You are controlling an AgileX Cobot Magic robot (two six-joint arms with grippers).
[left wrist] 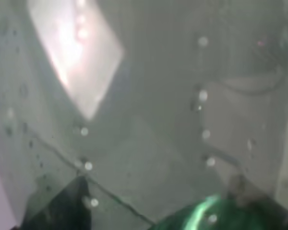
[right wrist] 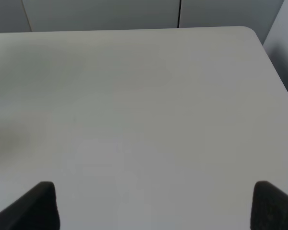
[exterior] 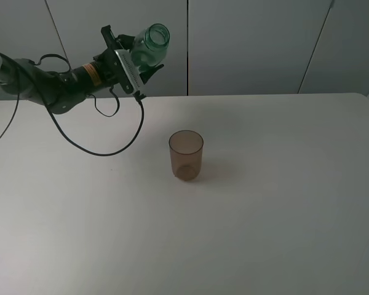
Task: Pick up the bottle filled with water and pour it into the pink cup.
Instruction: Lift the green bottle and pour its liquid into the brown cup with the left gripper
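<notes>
And there it was: the left tool point(exterior: 130, 58) was clamped shut on the bottle point(exterior: 152, 42), holding it high off the counter point(exterior: 283, 203). Taking the pink cup point(exterior: 186, 155) as the marker, the bottle hung well above it, back toward the wall and off to the left arm's side, with clear air between the two. The green bottle was tipped hard over, its open capless mouth turned up and out toward the high camera, the body gripped between the fingers. The left wrist camera was pressed so close that it saw little but blurred clear plastic dotted with droplets, with a curve of green bottle point(left wrist: 206, 215) at the edge. Whether any water sat in the bottle could not be told.

The cup stood upright on the counter, alone, nothing touching it; its contents could not be made out either. A black cable point(exterior: 98, 150) drooped from the left arm, hanging on the left-arm side of the cup.

The right tool point(right wrist: 151, 206) was spread wide, its dark fingertips point(right wrist: 36, 206) far apart over bare counter, gripping nothing.
</notes>
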